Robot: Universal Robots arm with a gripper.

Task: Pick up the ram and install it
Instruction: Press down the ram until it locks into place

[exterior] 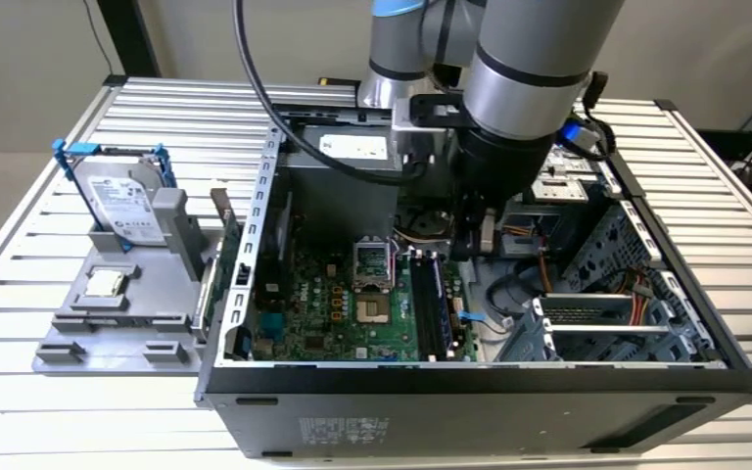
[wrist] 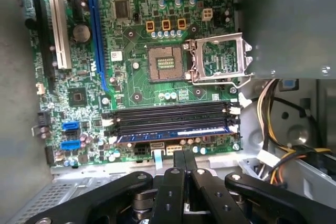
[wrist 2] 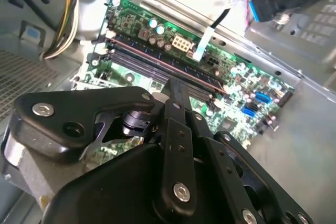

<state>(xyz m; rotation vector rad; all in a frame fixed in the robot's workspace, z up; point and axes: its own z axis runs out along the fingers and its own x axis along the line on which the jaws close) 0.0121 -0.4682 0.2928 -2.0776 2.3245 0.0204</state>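
The ram [wrist: 173, 134] is seen already seated in the motherboard's [wrist: 136, 85] outermost memory slot, while the gripper [wrist: 183, 167], fingers pressed together and holding nothing, is poised just above it.

one open computer case [exterior: 481, 377], one motherboard [wrist: 136, 61], one hard drive [exterior: 125, 201], four memory slots [wrist: 170, 119].

The robot arm [exterior: 533, 59] is built of thick silver-grey cylindrical segments with black bands at the joints and a light blue cap near the top. A black cable [exterior: 261, 93] loops down beside it. Its gripper [wrist: 184, 174] is matte black, made of flat linked bars joined by round silver screws and pivot pins.
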